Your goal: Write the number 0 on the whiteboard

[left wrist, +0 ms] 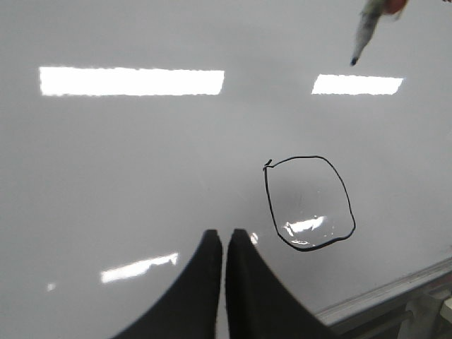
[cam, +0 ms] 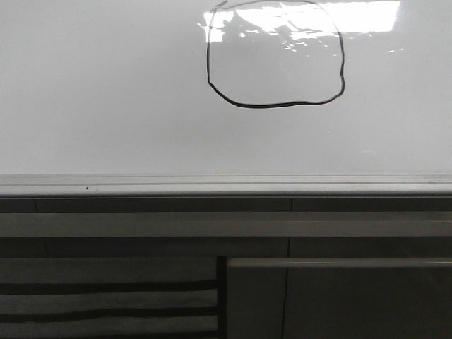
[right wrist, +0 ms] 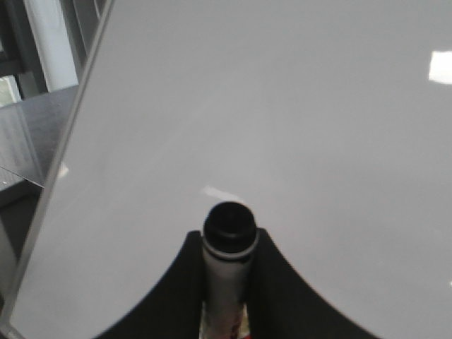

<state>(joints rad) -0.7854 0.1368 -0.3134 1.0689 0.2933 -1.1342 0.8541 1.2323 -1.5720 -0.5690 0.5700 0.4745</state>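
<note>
The whiteboard fills the upper front view, glossy white with a silver frame edge. The number 0 is a thin black rounded loop on it, under a bright reflection; it also shows in the left wrist view. My left gripper is shut and empty, hovering over bare board beside the loop. My right gripper is shut on the marker pen, its black tip end pointing at the board. The pen's tip also shows in the left wrist view, held off the board away from the loop. Neither gripper shows in the front view.
Dark grey panelled furniture with pale rails stands below the board's front edge. The board's side frame and a dark surface beyond it show in the right wrist view.
</note>
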